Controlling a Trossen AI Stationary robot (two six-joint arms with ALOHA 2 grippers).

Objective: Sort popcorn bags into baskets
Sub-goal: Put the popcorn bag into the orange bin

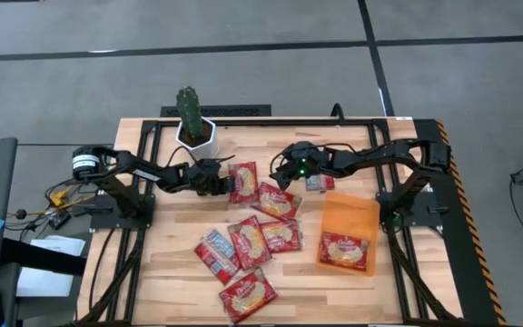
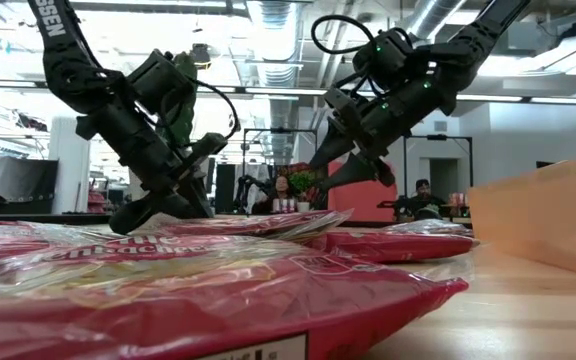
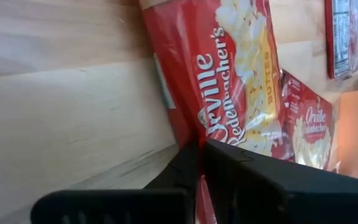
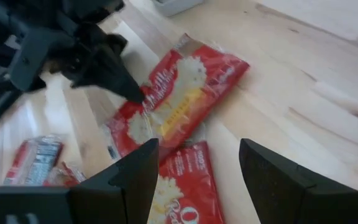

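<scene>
The popcorn bags, small flat red packets with cream-yellow centre pictures, lay scattered over the middle of the light wooden slatted table in the high view, some overlapping, with one more bag lying inside the shallow translucent orange tray on the right side. The left gripper sat at the edge of the farthest red bag, just beside the white hexagonal pot with a green cactus. The right gripper hung over the bags near the table's middle, with a small bag by its arm.

From table height, a big red packet filled the foreground, and the tray's orange wall rose at the right. The left gripper reached down to the pile, while the right gripper stood clear above it. People sat far back in the room.

In the left wrist view, the dark fingers were pinched together on the edge of the butter popcorn bag, with a second bag just beyond it.

In the right wrist view, the two dark fingers stood wide apart, holding nothing, above a red bag. Farther off, the left gripper touched the long bag.
</scene>
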